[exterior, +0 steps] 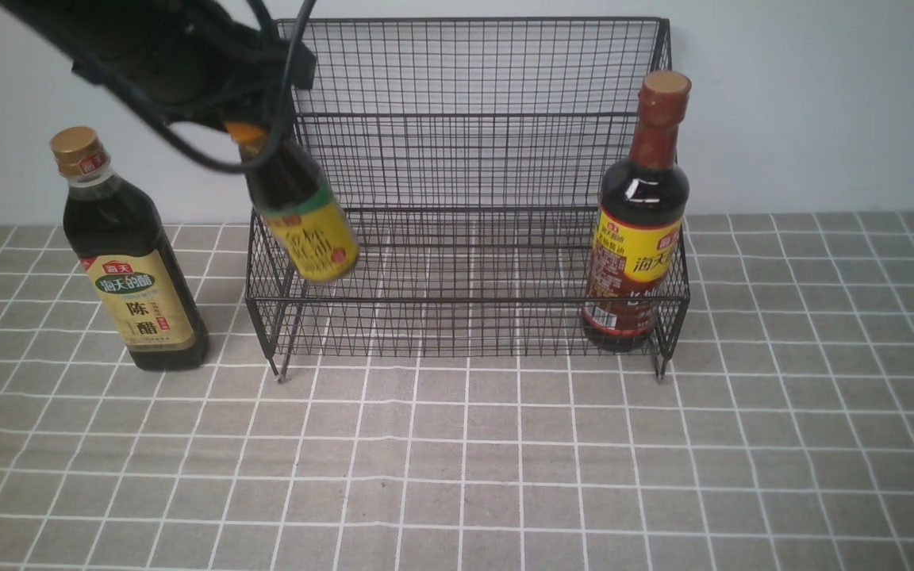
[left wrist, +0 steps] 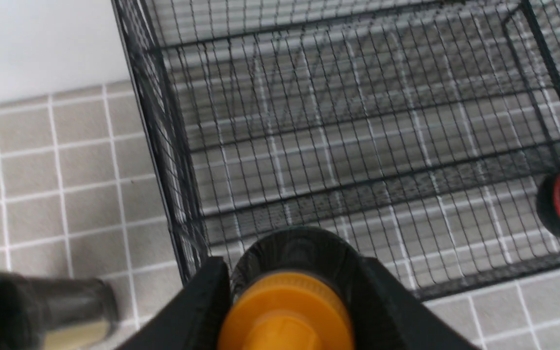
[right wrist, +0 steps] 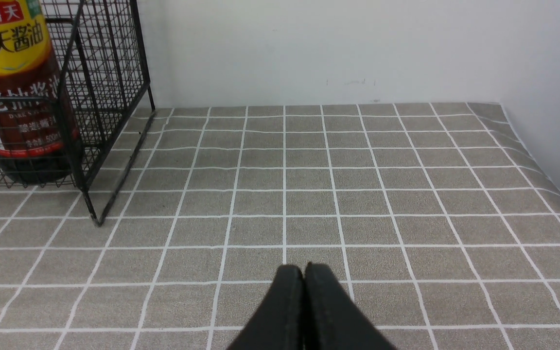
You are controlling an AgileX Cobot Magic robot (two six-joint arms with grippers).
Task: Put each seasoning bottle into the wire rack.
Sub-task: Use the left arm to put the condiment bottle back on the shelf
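Note:
My left gripper (exterior: 255, 147) is shut on the small orange-nozzled bottle (exterior: 302, 214) with the yellow-green label. It holds the bottle tilted in the air over the left end of the black wire rack (exterior: 469, 198). In the left wrist view the orange cap (left wrist: 285, 311) sits between the black fingers (left wrist: 197, 301), above the rack's mesh (left wrist: 358, 146). The tall brown-necked bottle (exterior: 638, 214) with the yellow-red label stands inside the rack's lower tier at the right end. The tall gold-capped bottle (exterior: 130, 258) stands on the table left of the rack. My right gripper (right wrist: 304, 272) is shut and empty, out of the front view.
A grey checked cloth (exterior: 457, 460) covers the table. A white wall (exterior: 806, 103) rises behind the rack. The cloth's right edge (right wrist: 537, 160) meets a side wall in the right wrist view. The brown-necked bottle (right wrist: 12, 92) and rack corner (right wrist: 90, 194) show there too.

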